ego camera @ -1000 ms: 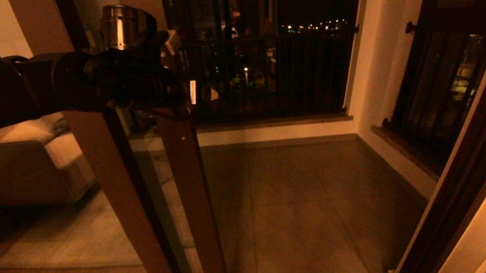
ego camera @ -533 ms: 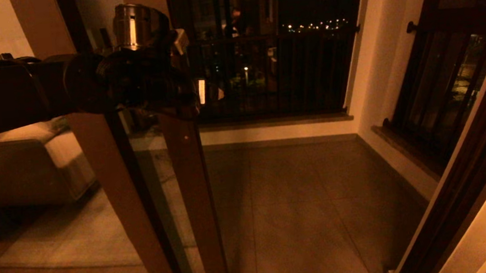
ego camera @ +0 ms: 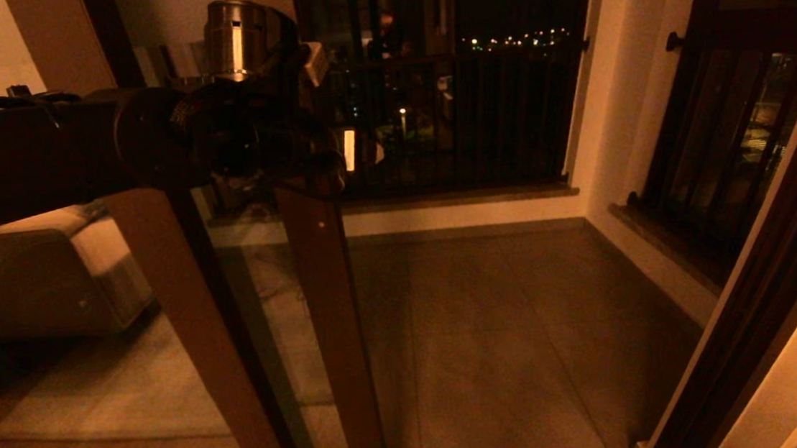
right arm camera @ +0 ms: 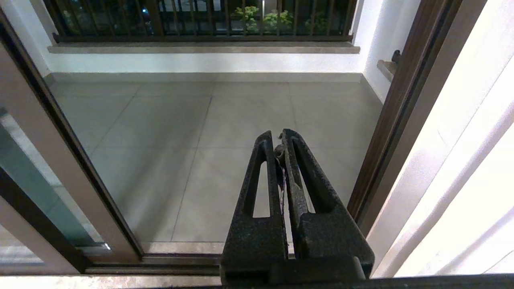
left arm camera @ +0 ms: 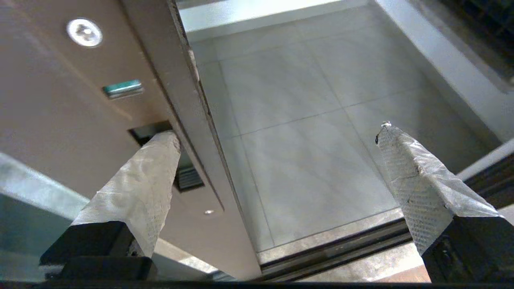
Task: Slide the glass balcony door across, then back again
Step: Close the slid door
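Sliding right since before: glass balcony door (ego camera: 331, 316) (left tool (left arm camera: 277, 132) spread).

Dim, warm light fills the scene. A tiled balcony floor (ego camera: 494, 331) of large grey squares runs out to a low white wall (ego camera: 455, 217) topped by a stone ledge, with a dark railing (ego camera: 462, 121) of upright bars above it. Beyond the bars lie night sky, distant city lights (ego camera: 519, 39) and some green plants (right arm camera: 261, 14). A white wall (ego camera: 612, 111) closes the balcony's right side, carrying a dark-framed barred window (ego camera: 723, 145). On the left, a pale sofa (ego camera: 35, 277) stands on a light rug (ego camera: 117, 386).
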`<state>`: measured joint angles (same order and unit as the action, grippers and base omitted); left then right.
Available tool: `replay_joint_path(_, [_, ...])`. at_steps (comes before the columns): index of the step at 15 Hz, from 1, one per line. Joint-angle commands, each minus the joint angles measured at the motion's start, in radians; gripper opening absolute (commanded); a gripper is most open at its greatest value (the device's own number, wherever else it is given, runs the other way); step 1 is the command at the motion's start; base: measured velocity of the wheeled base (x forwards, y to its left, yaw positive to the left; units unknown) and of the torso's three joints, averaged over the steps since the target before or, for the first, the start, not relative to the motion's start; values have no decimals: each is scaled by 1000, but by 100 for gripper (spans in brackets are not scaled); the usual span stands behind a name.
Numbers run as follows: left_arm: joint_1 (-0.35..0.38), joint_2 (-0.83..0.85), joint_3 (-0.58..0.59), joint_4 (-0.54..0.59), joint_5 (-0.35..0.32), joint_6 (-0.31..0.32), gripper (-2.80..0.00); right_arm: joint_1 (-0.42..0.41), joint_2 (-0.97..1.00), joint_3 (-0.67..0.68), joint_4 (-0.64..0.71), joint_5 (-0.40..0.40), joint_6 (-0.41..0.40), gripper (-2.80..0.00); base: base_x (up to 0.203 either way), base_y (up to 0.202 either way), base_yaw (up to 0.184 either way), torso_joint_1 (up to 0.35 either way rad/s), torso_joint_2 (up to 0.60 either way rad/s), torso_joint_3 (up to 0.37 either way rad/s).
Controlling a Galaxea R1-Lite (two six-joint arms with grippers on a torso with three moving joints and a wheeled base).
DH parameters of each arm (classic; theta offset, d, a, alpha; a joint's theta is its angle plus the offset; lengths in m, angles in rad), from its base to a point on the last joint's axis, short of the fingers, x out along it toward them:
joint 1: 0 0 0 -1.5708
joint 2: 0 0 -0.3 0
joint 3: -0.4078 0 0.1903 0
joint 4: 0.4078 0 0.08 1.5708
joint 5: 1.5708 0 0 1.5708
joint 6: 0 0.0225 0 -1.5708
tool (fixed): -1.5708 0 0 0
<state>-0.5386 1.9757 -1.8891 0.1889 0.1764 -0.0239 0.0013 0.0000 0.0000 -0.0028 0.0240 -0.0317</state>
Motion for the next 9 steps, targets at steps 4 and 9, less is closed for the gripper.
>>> replay_joint_path(4, [-7,-2,0,14,9,-2,0,0,2,0,0,1,-1,-280,0,0,0,0,0,0])
replay_joint_path(9, [-27,20,-2,1,55,-2,0,0,2,0,0,1,-1,-280,0,0,0,0,0,0])
